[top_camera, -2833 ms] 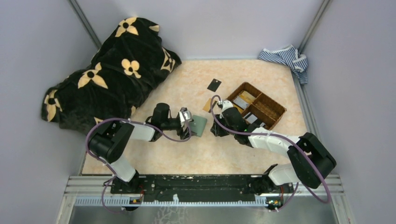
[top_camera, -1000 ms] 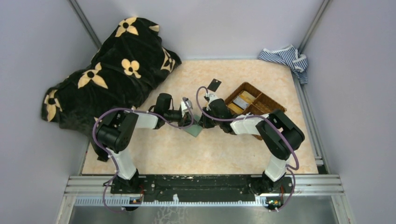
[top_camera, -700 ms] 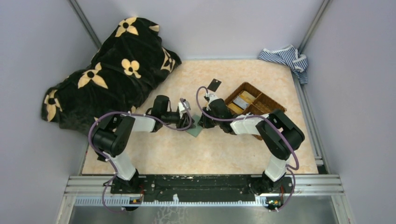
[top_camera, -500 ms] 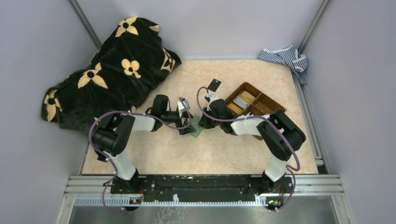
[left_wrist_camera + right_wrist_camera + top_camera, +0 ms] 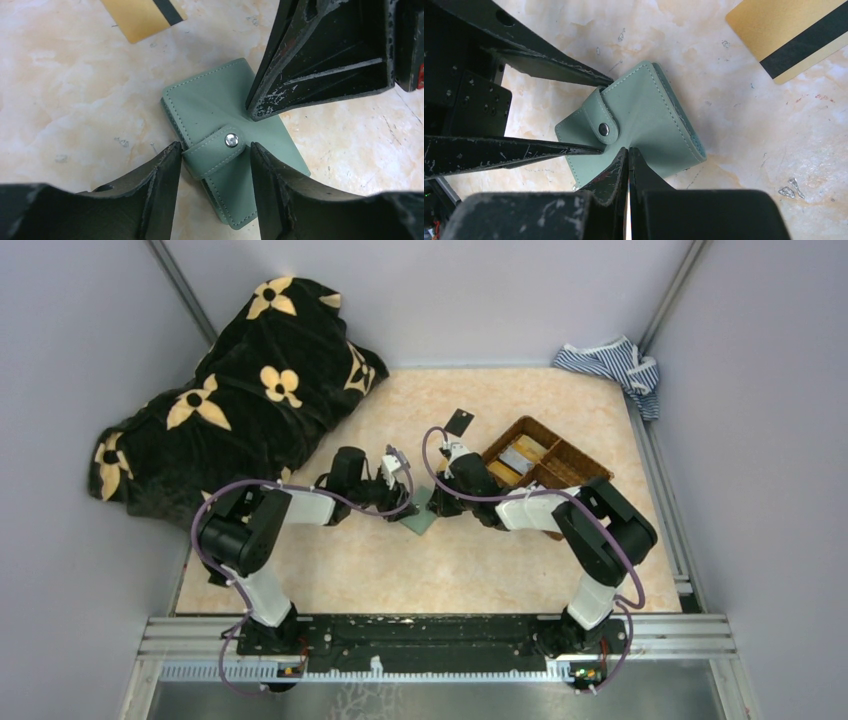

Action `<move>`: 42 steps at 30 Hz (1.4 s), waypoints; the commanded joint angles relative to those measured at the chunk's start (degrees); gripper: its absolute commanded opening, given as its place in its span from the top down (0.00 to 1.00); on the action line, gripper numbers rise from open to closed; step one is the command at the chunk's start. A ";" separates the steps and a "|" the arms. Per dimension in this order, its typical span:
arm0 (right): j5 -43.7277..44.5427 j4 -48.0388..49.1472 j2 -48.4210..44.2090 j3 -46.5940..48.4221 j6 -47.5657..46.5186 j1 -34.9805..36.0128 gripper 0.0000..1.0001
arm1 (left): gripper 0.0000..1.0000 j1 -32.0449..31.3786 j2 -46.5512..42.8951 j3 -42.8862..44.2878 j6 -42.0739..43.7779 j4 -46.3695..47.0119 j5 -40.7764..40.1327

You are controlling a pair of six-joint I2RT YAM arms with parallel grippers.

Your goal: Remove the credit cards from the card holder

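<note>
Left gripper point(image 5: 214, 150), jaws half-apart astride the snap tab point(image 5: 605, 122), should pinch it and peel upward while the tight-shut right gripper point(image 5: 628, 152) pins the card holder point(image 5: 215, 107) flat.

The card holder point(image 5: 210, 107) looks like soft, dull green leather with neat stitching along its edges, and its little snap point(image 5: 231, 140) is shiny silver metal. The bench point(image 5: 65, 90) looks like smooth pale stone with a few small scuffs, and the gold card point(image 5: 142, 15) looks like smooth plastic. The left end effector point(image 5: 214, 150) and the right end effector point(image 5: 628, 156) have hard black fingers, dull and covered in white scratches.
</note>
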 commanded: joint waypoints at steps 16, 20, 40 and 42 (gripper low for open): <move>-0.62 -0.06 -0.79 -0.20 -0.44 -0.03 1.00 | 0.32 -11.38 -4.79 7.90 -15.48 -17.49 -40.69; -0.54 -0.23 -1.14 -0.53 -0.45 0.04 1.00 | 0.35 -12.88 -4.22 9.34 -17.65 -19.01 -43.51; -1.07 0.02 0.05 -0.48 0.21 -0.05 1.00 | 0.44 -16.73 -2.95 9.78 -16.98 -22.28 -44.33; -1.05 -0.09 0.00 -0.45 0.19 -0.06 1.00 | 0.46 -16.98 -2.04 9.87 -17.08 -21.94 -44.33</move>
